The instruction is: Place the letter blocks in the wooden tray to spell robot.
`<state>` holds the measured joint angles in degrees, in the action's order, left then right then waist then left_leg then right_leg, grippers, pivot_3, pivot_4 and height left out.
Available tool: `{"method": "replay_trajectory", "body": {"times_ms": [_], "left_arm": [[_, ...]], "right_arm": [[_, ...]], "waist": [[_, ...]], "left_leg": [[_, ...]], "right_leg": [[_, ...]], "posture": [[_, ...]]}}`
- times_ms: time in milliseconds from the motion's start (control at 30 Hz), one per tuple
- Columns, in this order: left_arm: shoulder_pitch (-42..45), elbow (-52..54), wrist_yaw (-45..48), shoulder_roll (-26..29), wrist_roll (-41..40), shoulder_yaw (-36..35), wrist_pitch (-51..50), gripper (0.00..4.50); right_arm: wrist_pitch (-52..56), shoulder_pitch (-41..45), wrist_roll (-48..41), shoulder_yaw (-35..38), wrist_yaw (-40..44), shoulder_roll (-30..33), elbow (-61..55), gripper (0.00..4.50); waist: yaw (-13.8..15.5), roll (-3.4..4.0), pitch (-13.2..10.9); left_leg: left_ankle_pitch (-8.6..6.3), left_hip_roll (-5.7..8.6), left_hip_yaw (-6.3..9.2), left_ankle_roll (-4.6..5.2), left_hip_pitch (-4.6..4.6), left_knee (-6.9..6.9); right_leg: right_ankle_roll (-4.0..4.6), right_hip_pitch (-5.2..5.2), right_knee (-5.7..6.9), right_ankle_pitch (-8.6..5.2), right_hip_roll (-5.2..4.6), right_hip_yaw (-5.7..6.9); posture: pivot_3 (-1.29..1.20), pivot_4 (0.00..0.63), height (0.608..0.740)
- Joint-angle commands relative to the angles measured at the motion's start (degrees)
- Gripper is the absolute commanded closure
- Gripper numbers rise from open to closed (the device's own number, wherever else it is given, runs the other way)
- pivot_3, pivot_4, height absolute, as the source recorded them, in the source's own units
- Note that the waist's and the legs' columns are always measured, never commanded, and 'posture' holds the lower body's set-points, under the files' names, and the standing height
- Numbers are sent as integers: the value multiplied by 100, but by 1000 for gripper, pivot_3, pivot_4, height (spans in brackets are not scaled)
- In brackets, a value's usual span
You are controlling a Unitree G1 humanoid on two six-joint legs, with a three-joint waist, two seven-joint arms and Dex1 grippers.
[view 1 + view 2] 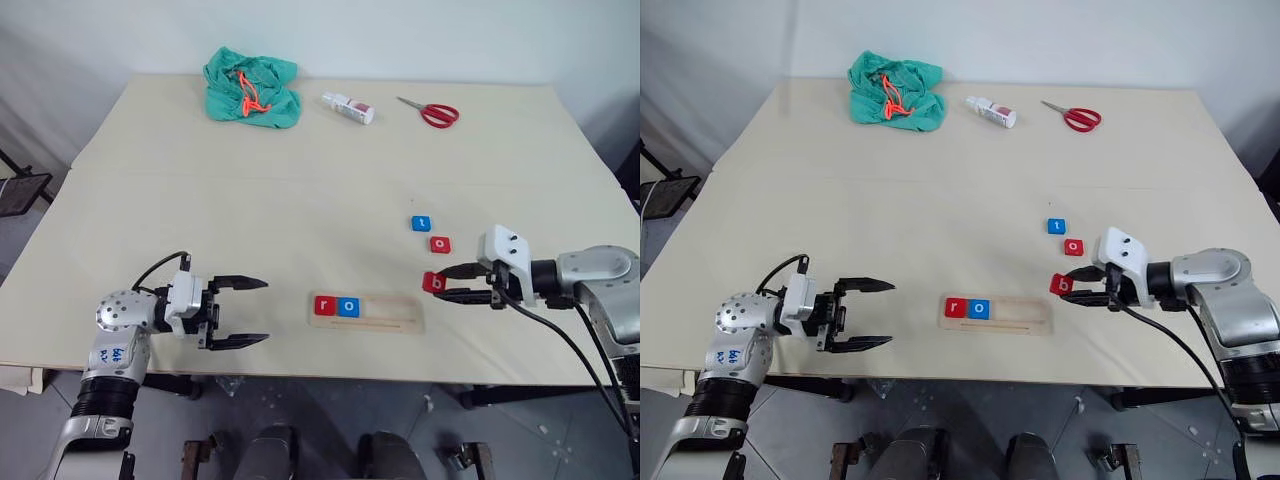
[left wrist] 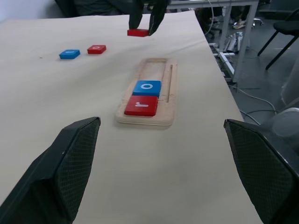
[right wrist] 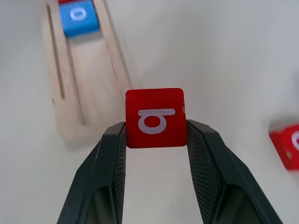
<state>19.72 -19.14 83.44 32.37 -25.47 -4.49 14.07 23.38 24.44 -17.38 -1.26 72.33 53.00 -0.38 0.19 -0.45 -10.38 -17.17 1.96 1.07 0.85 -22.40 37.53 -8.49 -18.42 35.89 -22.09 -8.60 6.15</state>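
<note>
The right gripper (image 3: pixel 155 133) is clenched on the red b block (image 3: pixel 155 117), its two black fingers (image 3: pixel 110 154) pressed against the tile's opposite edges. In the left wrist view the block hangs clear of the table (image 1: pixel 200 210) — just past the empty end of the wooden tray (image 1: pixel 395 318).

Seen from the head camera, the tray lies near the table's front edge, at about 6 o'clock from the table's middle. Its left end holds the red r block (image 1: pixel 325 305) and, touching it on the right, the blue o block (image 1: pixel 348 307); the remaining part of the tray is bare wood.

At roughly 1 o'clock from the tray, two tiles lie flat on the table: the blue t block (image 1: pixel 421 223) and, just beside it at 4 o'clock, the red o block (image 1: pixel 441 244).

The left gripper (image 1: pixel 253 312) hovers to the tray's left, at 9 o'clock from it — released, fingers spread wide and holding nothing, pointing toward the tray.

Along the far edge lie a green cloth (image 1: pixel 252 88), a small bottle (image 1: pixel 348 107) and red-handled scissors (image 1: pixel 432 112).
</note>
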Motion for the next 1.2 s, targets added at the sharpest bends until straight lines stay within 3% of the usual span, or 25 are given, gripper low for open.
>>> {"method": "replay_trajectory", "body": {"times_ms": [33,467,1200], "left_arm": [[102,-15,-59,-45,-84,-101,99,0],[297,-338,-172,-124,-51,-130,271,0],[-36,96,-440,-195,-67,-84,207,0]], "right_arm": [[354,-88,-282,257,-196,-5,-554,3036],[703,-396,-422,188,-569,9,-997,3036],[1877,576,-92,-1570,-995,-659,-1839,3036]], "waist": [[-3,0,0],[-8,0,0],[-19,0,0]], "left_leg": [[0,0,0,0,0,0],[0,0,-2,0,0,-2],[0,1,3,0,0,-2]], "right_leg": [[0,0,0,0,0,0],[0,-1,0,0,0,0],[0,-4,2,0,0,-3]], "posture": [[0,150,740],[0,150,740],[0,150,740]]}}
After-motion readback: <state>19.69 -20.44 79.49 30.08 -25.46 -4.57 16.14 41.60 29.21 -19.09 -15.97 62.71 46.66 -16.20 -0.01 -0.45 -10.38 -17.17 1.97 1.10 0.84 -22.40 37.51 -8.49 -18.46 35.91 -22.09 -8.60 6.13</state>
